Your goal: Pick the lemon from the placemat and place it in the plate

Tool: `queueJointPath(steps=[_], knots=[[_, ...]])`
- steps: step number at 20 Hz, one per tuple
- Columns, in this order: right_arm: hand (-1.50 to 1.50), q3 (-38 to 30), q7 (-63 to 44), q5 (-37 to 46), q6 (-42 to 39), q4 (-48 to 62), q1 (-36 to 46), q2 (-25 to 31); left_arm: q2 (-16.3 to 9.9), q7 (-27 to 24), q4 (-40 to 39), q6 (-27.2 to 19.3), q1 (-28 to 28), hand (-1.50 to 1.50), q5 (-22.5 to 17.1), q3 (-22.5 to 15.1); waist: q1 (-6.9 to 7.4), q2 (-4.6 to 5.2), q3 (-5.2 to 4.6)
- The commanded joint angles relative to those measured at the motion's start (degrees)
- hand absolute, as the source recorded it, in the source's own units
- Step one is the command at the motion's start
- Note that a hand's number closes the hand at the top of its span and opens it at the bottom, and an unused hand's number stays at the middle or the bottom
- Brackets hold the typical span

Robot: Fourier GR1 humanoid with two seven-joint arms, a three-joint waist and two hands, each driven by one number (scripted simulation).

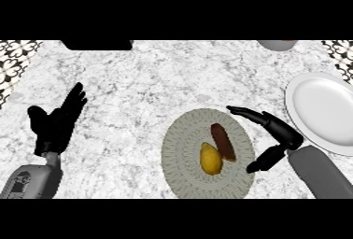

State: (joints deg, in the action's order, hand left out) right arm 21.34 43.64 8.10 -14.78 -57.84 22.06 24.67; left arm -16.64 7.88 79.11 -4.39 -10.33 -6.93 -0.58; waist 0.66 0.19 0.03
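Fingers (258, 116) spread, right hand (284, 137) | lemon (210, 158) on placemat (183, 149) | plate (324, 114) bare

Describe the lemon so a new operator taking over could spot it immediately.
Find the round, ribbed grey placemat low in the middle of the marble counter, left of the white plate. Two things lie on it: the lemon is the yellow oval nearer the placemat's centre. Its neighbour, a long dark brown item, is thinner and lies closer to the right hand.
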Motion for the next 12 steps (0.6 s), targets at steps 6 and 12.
queueJointPath(steps=[6,12], knots=[[-1.5,3.7,-13.0,8.3,-4.2,-9.2,0.8,0.6,2.9,-0.6,1.5,-0.7,2.4,0.0,1.3,-0.2,-0.89,-0.4,-0.08],[-1.5,5.8,-18.3,16.5,-2.7,-9.5,2.7,-2.1,0.7,1.6,-0.6,2.0,-1.1,0.0,0.6,2.2,-0.56,-0.18,-0.05]])
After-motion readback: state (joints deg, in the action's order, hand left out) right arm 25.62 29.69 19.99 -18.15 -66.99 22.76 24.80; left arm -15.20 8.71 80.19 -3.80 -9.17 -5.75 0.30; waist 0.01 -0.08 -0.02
